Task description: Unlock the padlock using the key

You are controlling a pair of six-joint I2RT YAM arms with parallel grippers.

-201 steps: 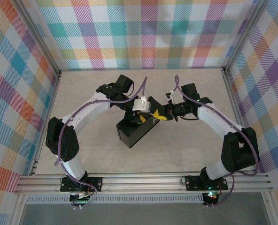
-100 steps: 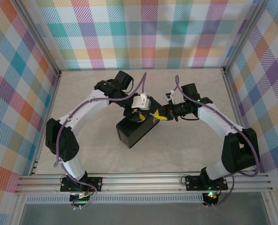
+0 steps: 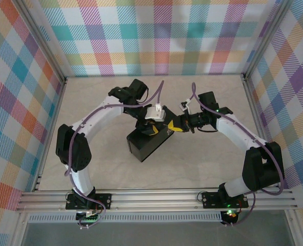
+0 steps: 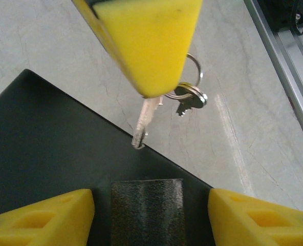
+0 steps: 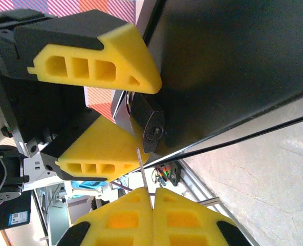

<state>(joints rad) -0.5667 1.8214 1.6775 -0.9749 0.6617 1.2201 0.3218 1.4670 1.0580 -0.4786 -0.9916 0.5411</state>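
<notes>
The padlock (image 4: 147, 210) appears as a dark, rough block at the edge of the black box (image 4: 49, 154). Its keyhole face (image 5: 153, 129) looks toward my right gripper. My left gripper (image 4: 150, 197) is open, one yellow finger (image 4: 44, 218) on either side of the padlock with a gap on both sides. My right gripper (image 5: 152, 197) is shut on the key (image 5: 142, 166). The thin blade sticks out with its tip just short of the keyhole, and its ring with a spare key (image 4: 190, 95) dangles below. From above, both grippers (image 3: 152, 128) (image 3: 173, 126) meet at the box's far corner.
The black box (image 3: 146, 143) lies in the middle of the pale table (image 3: 202, 164). Aluminium frame rails (image 3: 156, 197) run along the near edge and sides, with checked walls behind. Bare floor lies around the box.
The left arm has swung a little to the right, with its gripper staying by the padlock. The right arm holds the key in almost the same place.
</notes>
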